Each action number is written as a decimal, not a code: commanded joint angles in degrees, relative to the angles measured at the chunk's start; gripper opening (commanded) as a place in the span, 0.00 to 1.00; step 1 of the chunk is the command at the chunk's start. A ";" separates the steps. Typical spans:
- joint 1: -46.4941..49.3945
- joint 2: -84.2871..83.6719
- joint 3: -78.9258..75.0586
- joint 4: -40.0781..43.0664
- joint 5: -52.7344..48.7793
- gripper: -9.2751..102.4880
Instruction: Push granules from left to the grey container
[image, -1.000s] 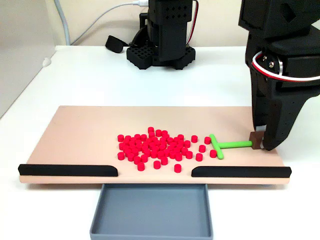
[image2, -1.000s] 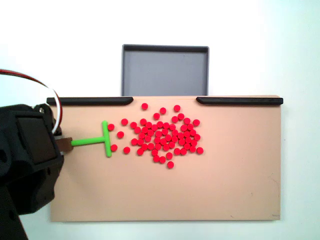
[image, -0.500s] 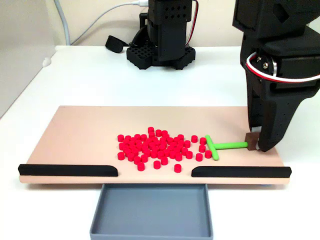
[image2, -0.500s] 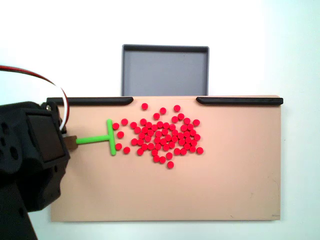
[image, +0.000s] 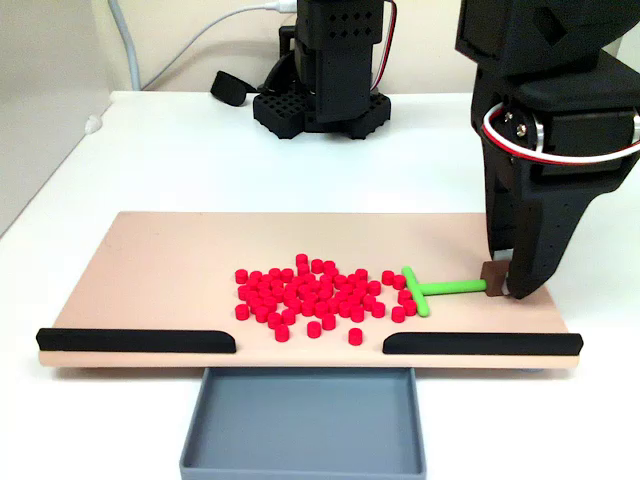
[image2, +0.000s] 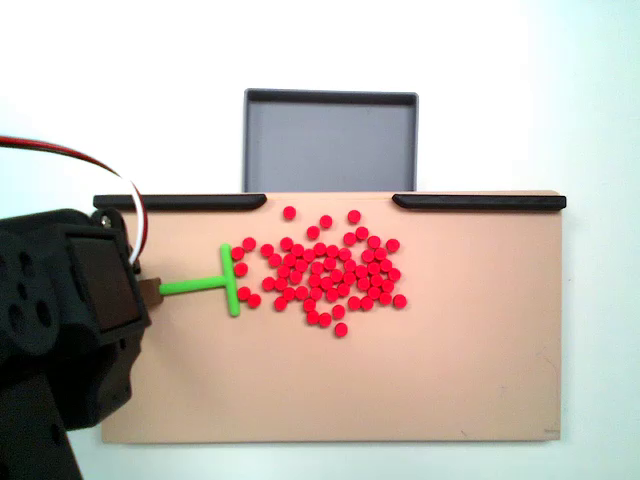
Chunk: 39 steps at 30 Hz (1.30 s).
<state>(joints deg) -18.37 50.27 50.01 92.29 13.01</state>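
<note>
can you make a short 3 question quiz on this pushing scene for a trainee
1. True or false: the shallow slate-grey plastic tray already holds some tiny red cylindrical beads.
2. In the fixed view from above, the green T-shaped pusher tool's crossbar is at which edge of the bead cluster? A) left B) right C) far side
3. Fill in: the tray sits past the gap between two black ___ on the tan board.

Key:
1. False; the tray is empty.
2. A; the gripper holds the stem's brown end.
3. strips
</note>
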 joint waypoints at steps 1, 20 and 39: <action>0.62 1.93 0.00 0.35 0.00 0.08; 1.67 2.20 0.00 0.35 -2.11 0.08; 3.08 1.93 0.00 0.35 -4.39 0.08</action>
<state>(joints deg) -16.08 50.27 50.01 92.72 9.14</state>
